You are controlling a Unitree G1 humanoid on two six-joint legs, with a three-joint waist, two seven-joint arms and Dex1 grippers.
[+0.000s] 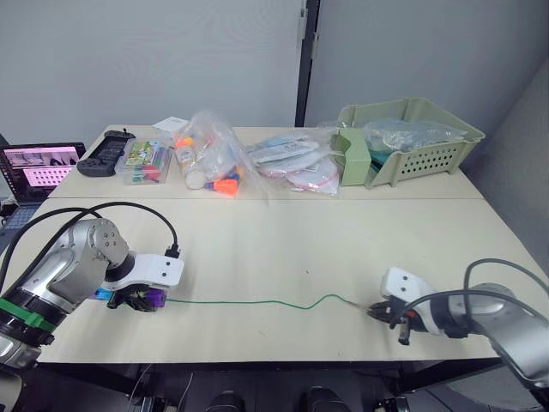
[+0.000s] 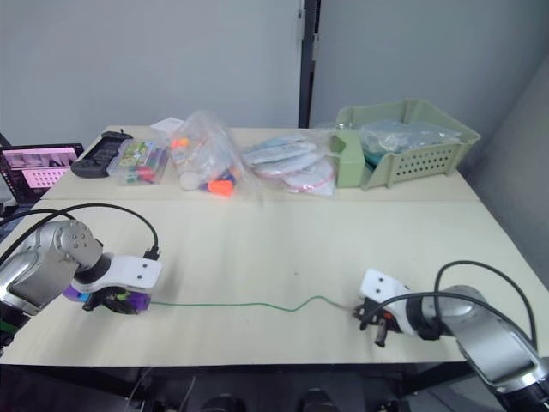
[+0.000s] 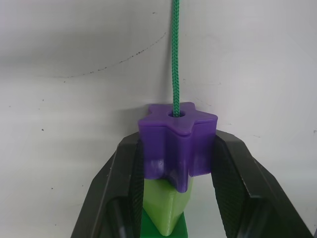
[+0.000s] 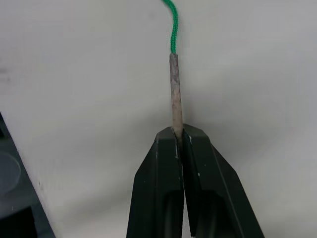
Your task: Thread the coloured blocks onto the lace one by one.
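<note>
Left wrist view — left gripper (image 3: 177, 163) clamps purple block (image 3: 177, 141); right wrist view — right gripper (image 4: 178, 136) pinches lace (image 1: 257, 302) tip.

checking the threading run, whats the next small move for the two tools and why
Probably open the two to let go of the block and lace. The right tool is shut on the lace's stiff tip, the left tool clamps the purple block with the lace through its hole, and the cord between them lies wavy on the table.

Lace (image 1: 257, 302) on table (image 1: 283, 249); basket (image 1: 412, 137) behind
</note>
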